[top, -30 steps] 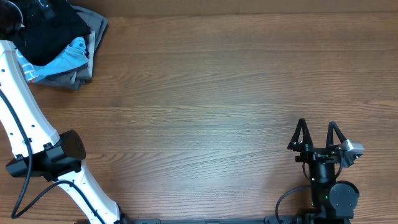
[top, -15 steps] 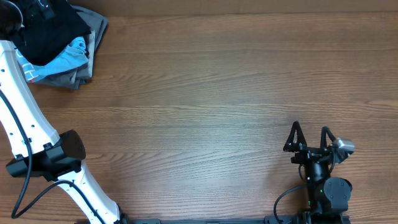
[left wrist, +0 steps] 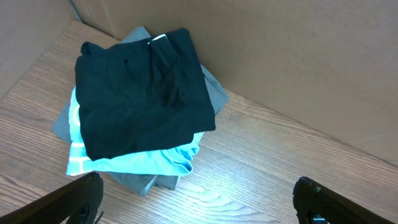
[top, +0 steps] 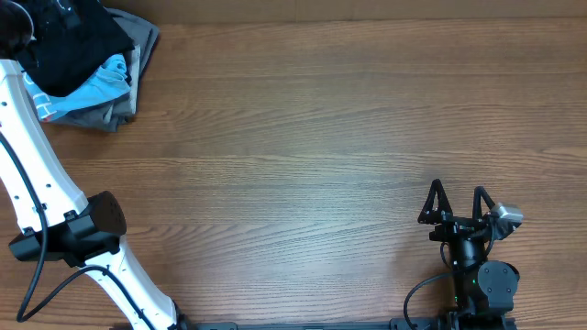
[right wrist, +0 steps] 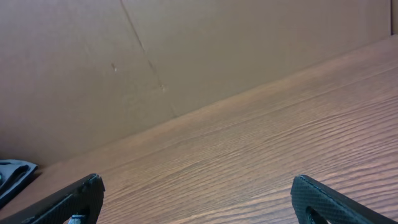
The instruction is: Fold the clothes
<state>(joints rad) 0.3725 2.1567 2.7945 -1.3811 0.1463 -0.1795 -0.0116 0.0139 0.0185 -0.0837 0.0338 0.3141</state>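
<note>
Fingers [left wrist: 78, 198] hanging released on left gripper [left wrist: 198, 186] and right gripper [top: 456, 194]; black garment [left wrist: 140, 99] lying ahead of left, seeming soft, limp, light; pinching nearest edge advisable.

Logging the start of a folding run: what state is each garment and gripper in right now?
Black garment: on top of the others, not gripped.
Blue shirt: bunched under the black garment, edges showing.
Grey garments: at the bottom, under the blue shirt.
Left gripper: open, empty, facing the black garment.
Right gripper: open, empty, far from the garments.
</note>
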